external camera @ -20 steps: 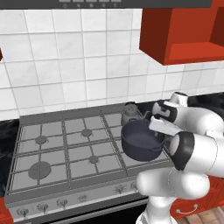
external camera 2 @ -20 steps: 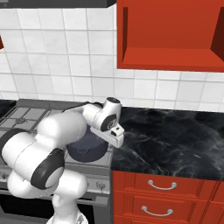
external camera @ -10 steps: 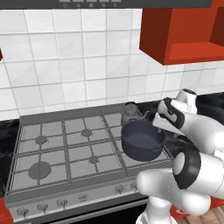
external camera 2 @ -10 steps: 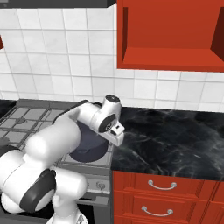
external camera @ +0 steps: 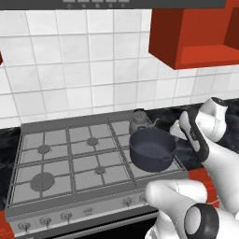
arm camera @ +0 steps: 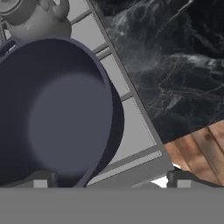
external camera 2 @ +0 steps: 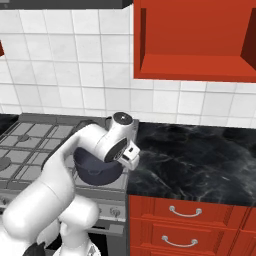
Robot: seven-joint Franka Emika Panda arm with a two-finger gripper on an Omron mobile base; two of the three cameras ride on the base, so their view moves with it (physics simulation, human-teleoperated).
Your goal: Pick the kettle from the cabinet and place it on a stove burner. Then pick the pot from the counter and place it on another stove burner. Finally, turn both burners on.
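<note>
The dark blue-grey pot [external camera: 151, 150] stands on the stove's front right burner, and it also shows in the right base view as the pot [external camera 2: 97, 172] and in the hand view as the pot [arm camera: 52, 109]. Behind it the small grey kettle [external camera: 139, 121] sits on the back right burner, seen as the kettle [arm camera: 37, 17] in the hand view. My gripper [arm camera: 111, 178] is open at the pot's right side. Its jaws stand wide, one on each side of the pot's right wall, and hold nothing. The red cabinet niche [external camera 2: 195, 45] hangs open above the black counter [external camera 2: 200, 155].
The grey stove [external camera: 70, 158] has its left burners bare, and a row of knobs [external camera: 65, 215] runs along its front panel. Red drawers [external camera 2: 185, 220] sit under the counter. White tiles cover the wall. Wooden floor [arm camera: 197, 148] shows past the stove's front edge.
The jaws have spread a little wider. The arm's elbow has swung down toward the front while the hand stays beside the pot. Pot and kettle have not moved.
</note>
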